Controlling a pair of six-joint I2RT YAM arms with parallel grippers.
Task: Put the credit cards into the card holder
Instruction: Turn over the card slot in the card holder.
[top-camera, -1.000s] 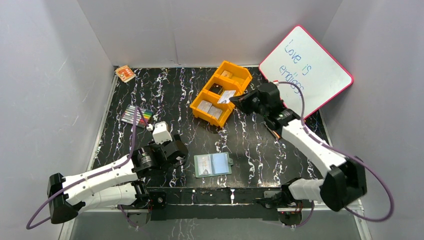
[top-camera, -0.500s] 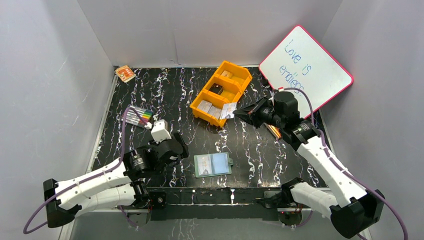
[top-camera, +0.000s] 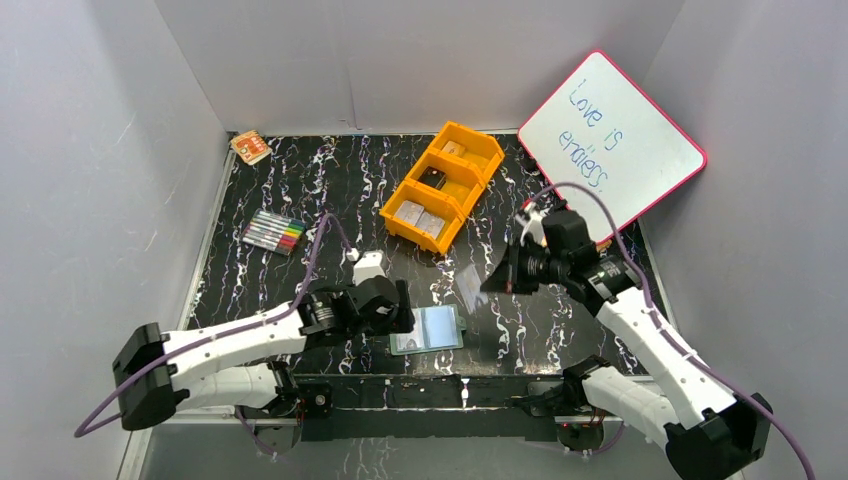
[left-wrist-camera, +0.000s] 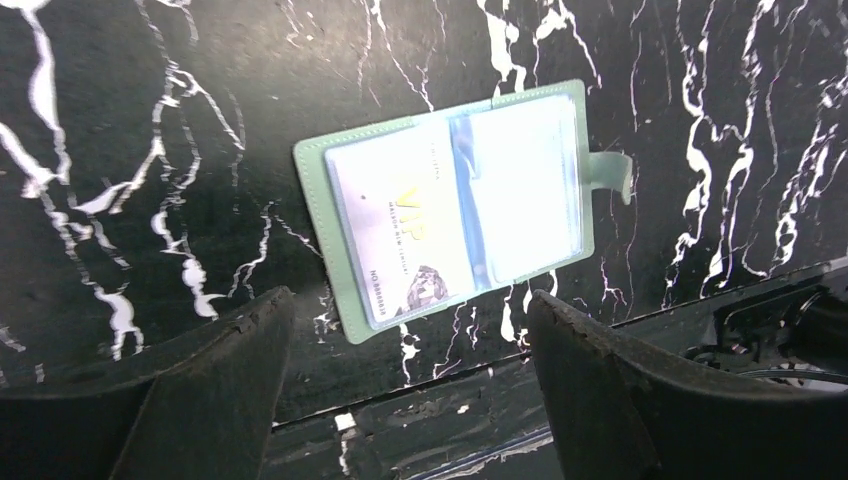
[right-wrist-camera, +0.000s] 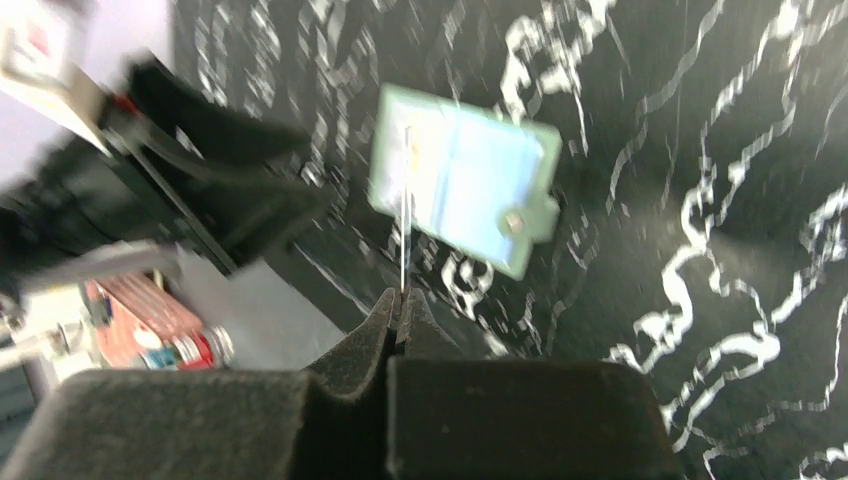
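Lining up the next insertion

Top view: right gripper (top-camera: 497, 279) pinches a silver-grey card (top-camera: 469, 286) at its tips; card holder (top-camera: 428, 328) lies open below and ahead; left gripper (top-camera: 398, 317) hovers over its nearest flap; left wrist: jaws spread, gripping nothing, card holder just beyond them, a VIP card (left-wrist-camera: 400, 238) already pocketed; right wrist: fingers clenched on that silver-grey card, edge-on; best to level it, then slide it into the pocket that looks vacant.
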